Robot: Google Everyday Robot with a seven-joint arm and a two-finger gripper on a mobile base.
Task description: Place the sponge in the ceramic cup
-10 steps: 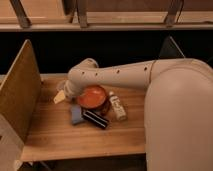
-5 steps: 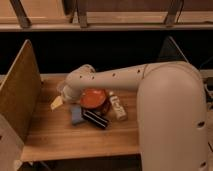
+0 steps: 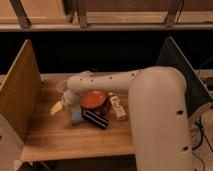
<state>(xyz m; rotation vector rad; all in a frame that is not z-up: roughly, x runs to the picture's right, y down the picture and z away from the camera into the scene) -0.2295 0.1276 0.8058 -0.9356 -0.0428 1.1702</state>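
The blue-grey sponge [image 3: 76,116] lies flat on the wooden table [image 3: 75,140], left of the black bar and in front of the orange bowl. My gripper [image 3: 69,104] hangs from the wrist directly over the sponge's far left edge, well above it and not touching it. The pale ceramic cup [image 3: 62,87] stands behind the gripper on the table's far left, partly hidden by the wrist. My white arm [image 3: 115,80] reaches in from the right across the back of the table.
An orange bowl [image 3: 93,100] sits right of the gripper. A black rectangular bar [image 3: 96,119] lies before the bowl, and a white bottle [image 3: 118,107] lies to its right. A pale yellowish piece [image 3: 57,107] shows left of the gripper. Upright panels [image 3: 20,95] flank the table.
The arm has swung forward and down, bringing the wrist and gripper lower toward the sponge. The sponge, bowl, bar and bottle have stayed in place.
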